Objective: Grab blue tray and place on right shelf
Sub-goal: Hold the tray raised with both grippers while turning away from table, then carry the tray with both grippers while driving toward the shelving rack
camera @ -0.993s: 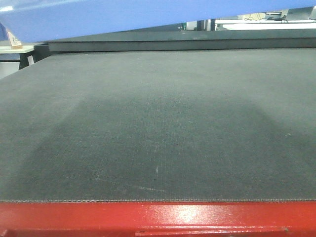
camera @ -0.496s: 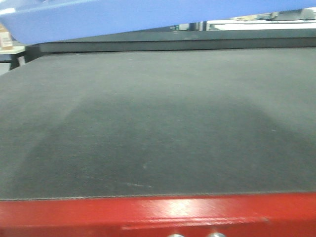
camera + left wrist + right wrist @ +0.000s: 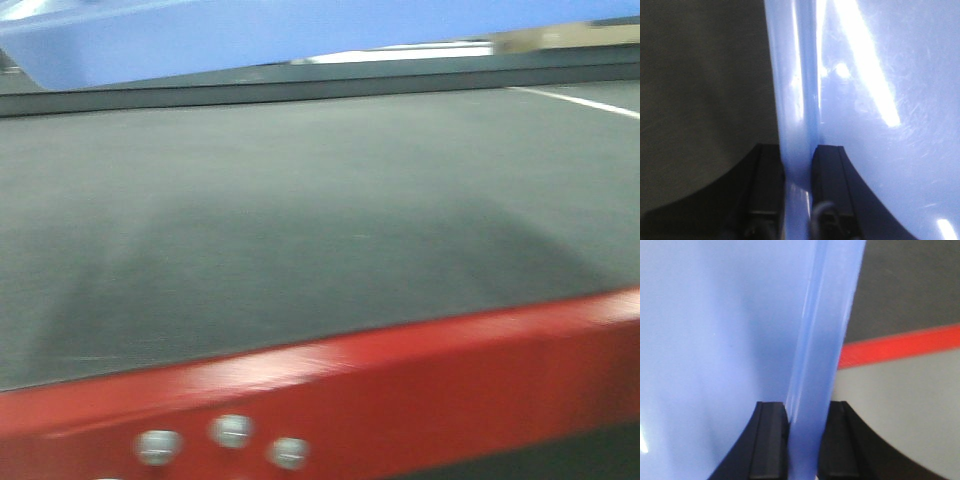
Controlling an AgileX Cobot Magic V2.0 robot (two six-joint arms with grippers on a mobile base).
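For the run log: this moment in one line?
tray: held above mat | left end effector: shut on tray | right end effector: shut on tray | shelf: unseen

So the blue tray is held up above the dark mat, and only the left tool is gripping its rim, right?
Not only the left. The right wrist view shows the right tool clamped too on the rim of the blue tray, as the left tool is. The tray is indeed up above the dark mat.

No readable text, labels, brands or numbers in any view; front view is motion-blurred, wrist views show only bare surfaces.
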